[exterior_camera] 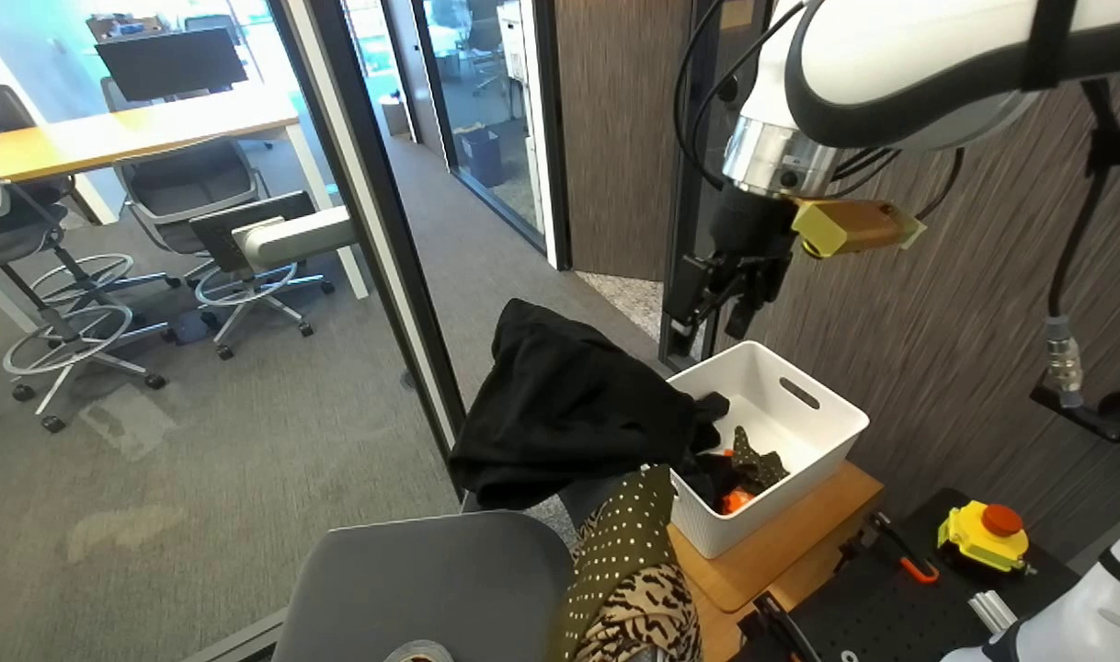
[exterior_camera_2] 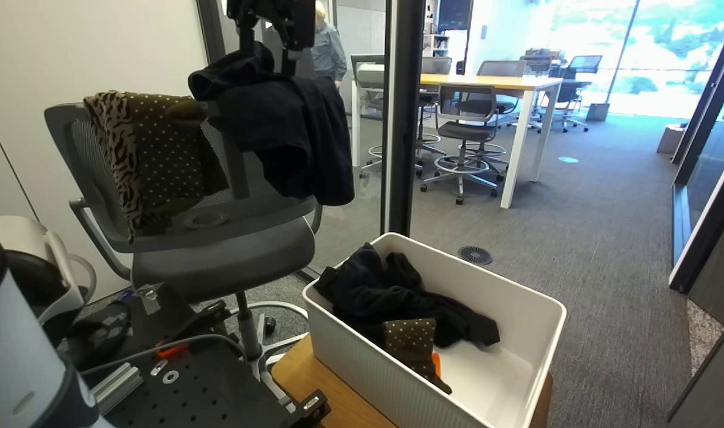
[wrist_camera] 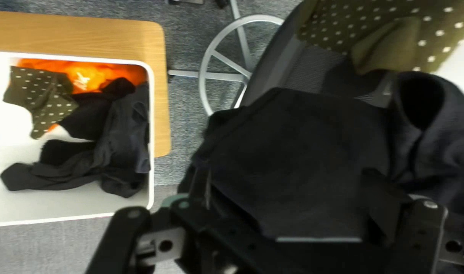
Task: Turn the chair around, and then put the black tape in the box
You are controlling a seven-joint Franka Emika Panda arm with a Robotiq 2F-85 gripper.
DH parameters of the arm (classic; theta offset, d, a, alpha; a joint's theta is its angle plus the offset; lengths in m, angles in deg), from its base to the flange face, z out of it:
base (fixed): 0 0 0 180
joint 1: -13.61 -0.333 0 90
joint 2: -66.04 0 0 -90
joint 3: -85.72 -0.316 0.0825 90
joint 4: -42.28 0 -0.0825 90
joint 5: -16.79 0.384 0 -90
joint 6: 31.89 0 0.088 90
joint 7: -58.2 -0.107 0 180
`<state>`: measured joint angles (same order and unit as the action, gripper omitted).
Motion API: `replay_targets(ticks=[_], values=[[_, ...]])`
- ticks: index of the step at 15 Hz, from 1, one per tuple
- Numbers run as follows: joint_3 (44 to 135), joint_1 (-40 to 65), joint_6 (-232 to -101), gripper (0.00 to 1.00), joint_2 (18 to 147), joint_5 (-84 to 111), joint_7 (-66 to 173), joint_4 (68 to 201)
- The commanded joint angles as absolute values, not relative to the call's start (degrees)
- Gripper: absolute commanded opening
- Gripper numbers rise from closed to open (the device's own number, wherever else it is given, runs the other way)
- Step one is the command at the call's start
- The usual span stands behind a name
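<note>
The chair has a grey seat and a mesh back draped with a dotted olive cloth and a black garment. The box, a white tub, holds dark clothes and something orange. My gripper is high up with its jaws wide apart. In the wrist view the black garment fills the space beyond the fingers, and nothing is gripped. A ring-shaped roll lies on the seat, cut off by the frame edge; whether it is the black tape I cannot tell.
Under the tub is a wooden surface. A red emergency-stop button sits on the black perforated plate. Close by the chair runs a dark post of the glass wall. A person stands in the background.
</note>
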<state>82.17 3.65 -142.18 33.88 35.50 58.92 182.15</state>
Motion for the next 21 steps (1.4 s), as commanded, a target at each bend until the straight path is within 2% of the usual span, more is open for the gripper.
replay_targets(ticks=[1,10,20,21], values=[[80.5,1.2,-142.6,1.0,34.5,44.1,56.1,180.0],[76.1,-1.9,-142.3,1.0,38.3,50.8,57.6,182.2],[73.3,-1.5,-145.8,1.0,44.4,46.6,56.0,183.5],[73.2,-1.6,-146.3,0.92,44.5,46.4,56.2,183.7]])
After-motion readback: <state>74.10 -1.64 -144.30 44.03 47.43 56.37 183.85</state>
